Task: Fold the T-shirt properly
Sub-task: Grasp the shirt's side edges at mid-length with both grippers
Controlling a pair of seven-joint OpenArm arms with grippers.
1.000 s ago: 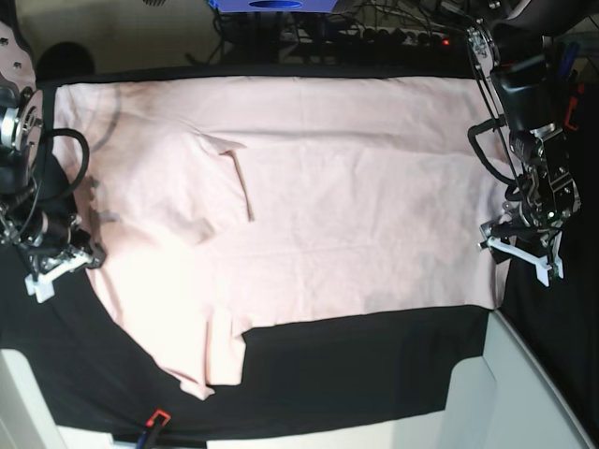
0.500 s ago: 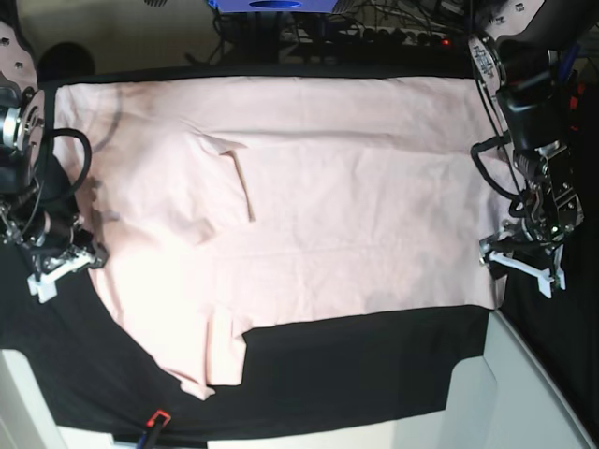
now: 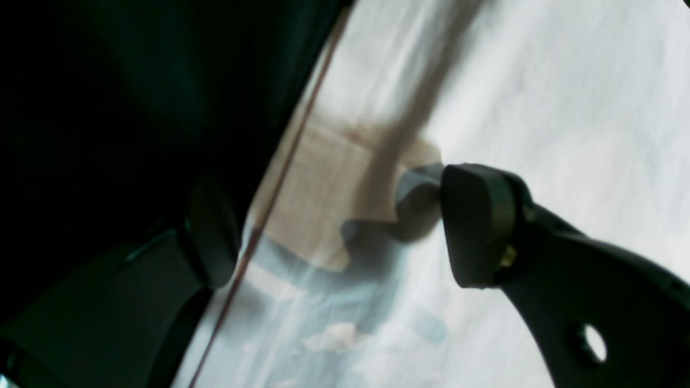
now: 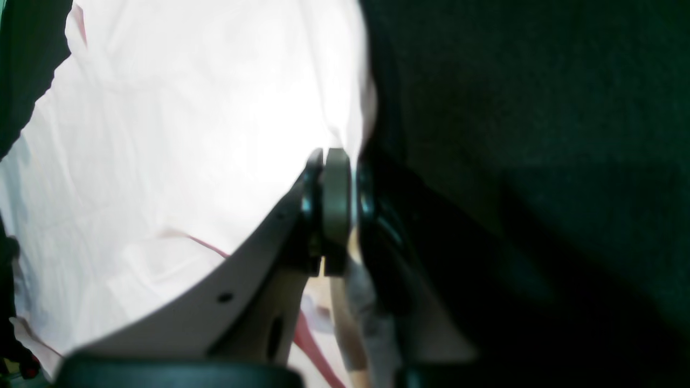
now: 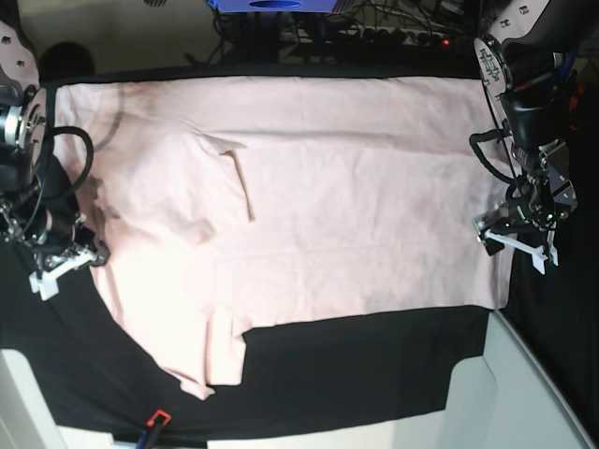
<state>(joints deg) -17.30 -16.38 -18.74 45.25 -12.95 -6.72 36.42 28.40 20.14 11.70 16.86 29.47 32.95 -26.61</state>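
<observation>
The pale pink T-shirt lies spread flat on the black table cloth, plain side up, with one sleeve reaching toward the front. My left gripper is low at the shirt's right edge. In the left wrist view it is open, one finger over the shirt, the other over the black cloth, the hem between them. My right gripper rests at the shirt's left edge. Its fingers are shut against the shirt's border; I cannot tell whether cloth is pinched.
White table corners show at the front left and front right. A small red-tipped tool lies at the front edge. Cables and a blue device sit behind the table.
My left gripper has opened wider and shifted slightly toward the back along the shirt's right edge. The right gripper has barely moved.
</observation>
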